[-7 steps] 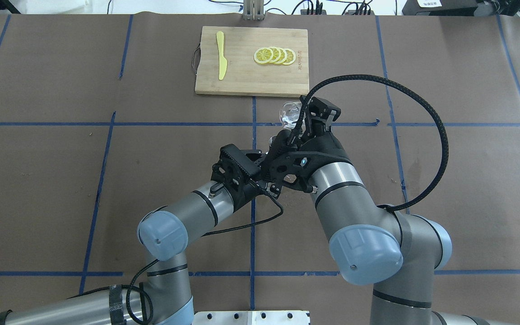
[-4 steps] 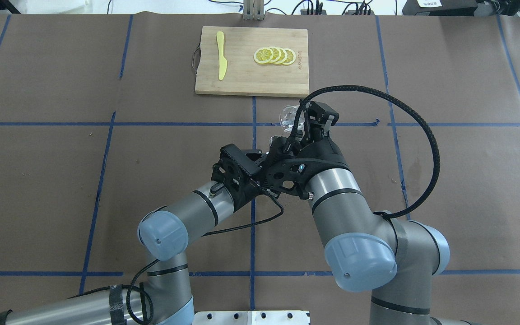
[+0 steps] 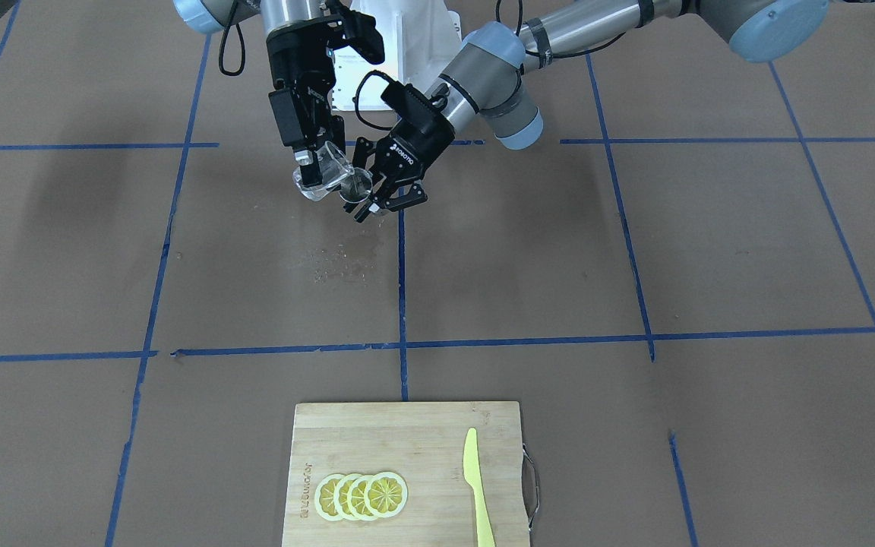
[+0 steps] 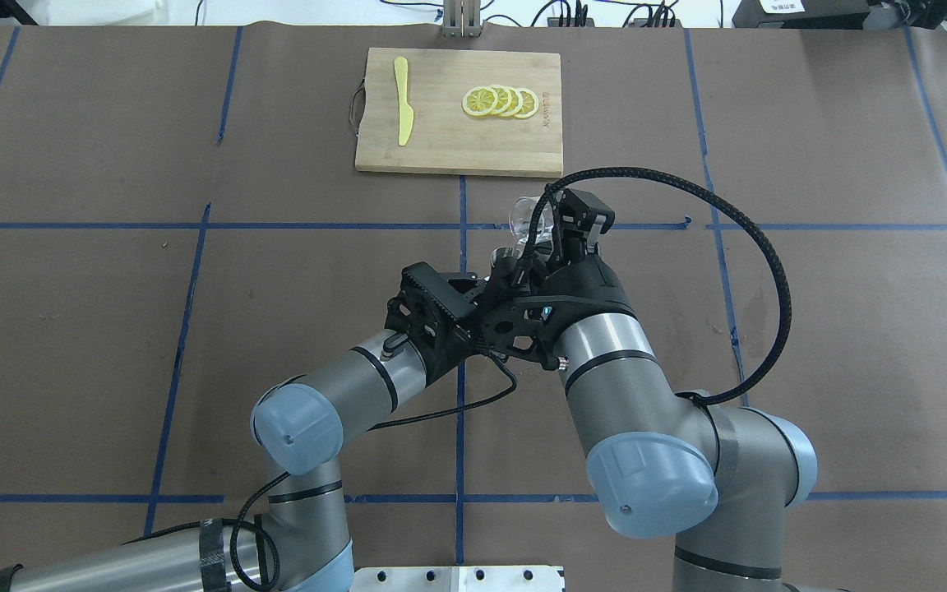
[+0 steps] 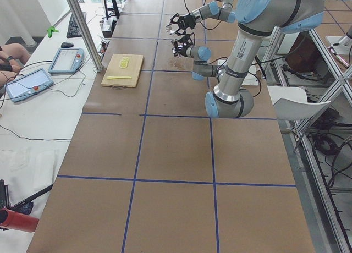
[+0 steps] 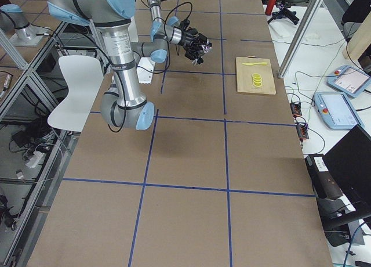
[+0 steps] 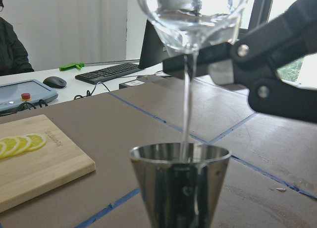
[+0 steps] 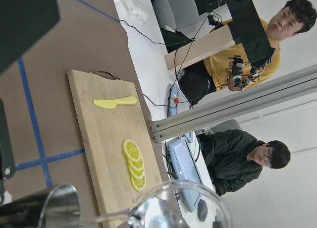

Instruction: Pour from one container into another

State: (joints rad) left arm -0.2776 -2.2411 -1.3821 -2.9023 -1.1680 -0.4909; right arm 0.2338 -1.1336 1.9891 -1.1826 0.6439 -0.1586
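The right arm (image 4: 613, 362) angles forward over the middle of the worktop (image 4: 112, 329), wrist rolled. The right jaws are clamped on the glass beaker (image 3: 320, 172) and tip it lip-down. The left arm (image 4: 350, 382) comes in beside it, the left jaws closed around the steel jigger (image 7: 181, 183) (upright, mouth up). The beaker hangs just above the jigger's rim, and a thin clear stream (image 7: 185, 99) runs into the cup. The cutting board (image 4: 457, 148) lies well beyond.

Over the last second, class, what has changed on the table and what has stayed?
The right gripper, shut on the beaker, shifted only slightly, keeping the beaker tipped over the jigger. The left gripper, jigger and cutting board stayed put.
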